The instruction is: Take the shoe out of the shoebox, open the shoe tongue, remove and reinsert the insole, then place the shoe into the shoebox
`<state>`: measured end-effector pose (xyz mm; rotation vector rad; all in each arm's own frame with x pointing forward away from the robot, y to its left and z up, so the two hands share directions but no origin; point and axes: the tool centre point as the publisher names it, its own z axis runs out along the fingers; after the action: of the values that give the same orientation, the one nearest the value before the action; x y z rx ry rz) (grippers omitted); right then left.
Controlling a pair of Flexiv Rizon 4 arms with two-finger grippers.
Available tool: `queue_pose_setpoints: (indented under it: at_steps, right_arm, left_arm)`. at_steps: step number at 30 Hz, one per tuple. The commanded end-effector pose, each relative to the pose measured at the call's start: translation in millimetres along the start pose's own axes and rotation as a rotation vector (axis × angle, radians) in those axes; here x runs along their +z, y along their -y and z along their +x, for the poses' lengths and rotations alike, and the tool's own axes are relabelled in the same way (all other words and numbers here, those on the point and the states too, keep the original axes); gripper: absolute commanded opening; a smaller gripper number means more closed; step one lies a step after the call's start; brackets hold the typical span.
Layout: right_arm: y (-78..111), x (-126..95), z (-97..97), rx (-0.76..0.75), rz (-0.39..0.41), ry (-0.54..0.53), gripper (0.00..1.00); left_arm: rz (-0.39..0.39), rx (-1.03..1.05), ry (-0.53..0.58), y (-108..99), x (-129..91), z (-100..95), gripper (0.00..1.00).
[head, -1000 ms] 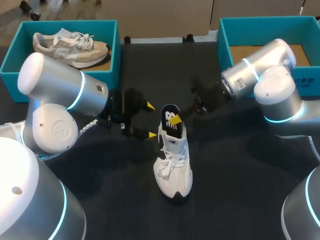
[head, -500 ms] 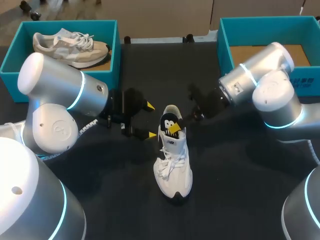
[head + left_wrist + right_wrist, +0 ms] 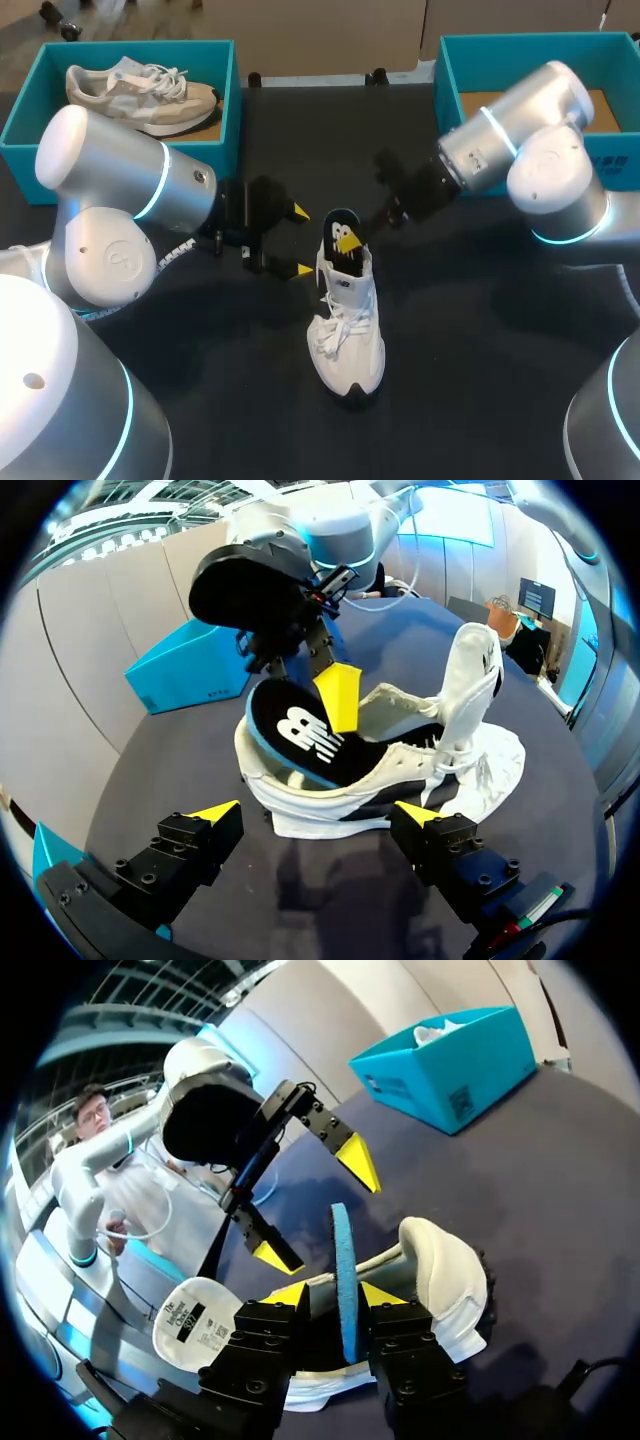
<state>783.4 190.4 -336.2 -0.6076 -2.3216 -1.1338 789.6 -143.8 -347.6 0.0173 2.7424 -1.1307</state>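
Observation:
A white shoe (image 3: 348, 330) stands on the dark table, toe towards me, its tongue (image 3: 475, 670) pulled open. A black insole (image 3: 341, 228) with a blue edge sticks up out of the heel opening. My right gripper (image 3: 350, 242) is at the insole's top. In the right wrist view the insole (image 3: 343, 1250) stands edge-on between the right gripper's (image 3: 337, 1295) parted fingers, with a gap on each side. My left gripper (image 3: 300, 240) is open just left of the heel. In the left wrist view the shoe (image 3: 450, 780) lies ahead of the open left gripper (image 3: 318, 815).
A teal shoebox (image 3: 20, 120) at the back left holds a beige shoe (image 3: 140, 92). A second teal shoebox (image 3: 450, 70) at the back right has a brown bottom showing. Bare dark table lies in front of the shoe and on both sides.
The right gripper pushed the insole down into the shoe, then drew back up and parted its fingers; the insole again stands higher. The left arm kept still.

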Motion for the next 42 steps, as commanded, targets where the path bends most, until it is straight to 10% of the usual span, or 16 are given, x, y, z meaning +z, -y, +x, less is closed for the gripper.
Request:
queue_pose_setpoints:
  at_steps: [1,6,25,27,30,42]
  right_arm:
    - [-5.2,-0.9,-5.0,-0.010,0.007,-0.001,0.31]
    - [-10.7,-3.6,-10.6,0.006,0.003,-0.016,0.00]
    - [-16.3,-13.7,-7.5,0.165,0.033,-0.128,0.00]
    - [-14.0,-10.4,-6.8,0.168,0.050,-0.133,0.24]
    - [-10.2,-5.6,-5.4,0.151,0.076,-0.122,0.32]
    - [2.4,4.7,-4.6,0.107,0.169,-0.023,0.31]
  left_arm:
    - [0.000,0.000,0.002,-0.2,-0.1,1.1,1.00]
    - [0.000,0.000,0.002,-0.2,-0.1,1.1,1.00]
    - [0.000,0.000,0.002,-0.2,-0.1,1.1,1.00]
    - [0.000,0.000,0.002,-0.2,-0.1,1.1,1.00]
    - [0.000,0.000,0.002,-0.2,-0.1,1.1,1.00]
    - [0.000,0.000,0.002,-0.2,-0.1,1.1,1.00]
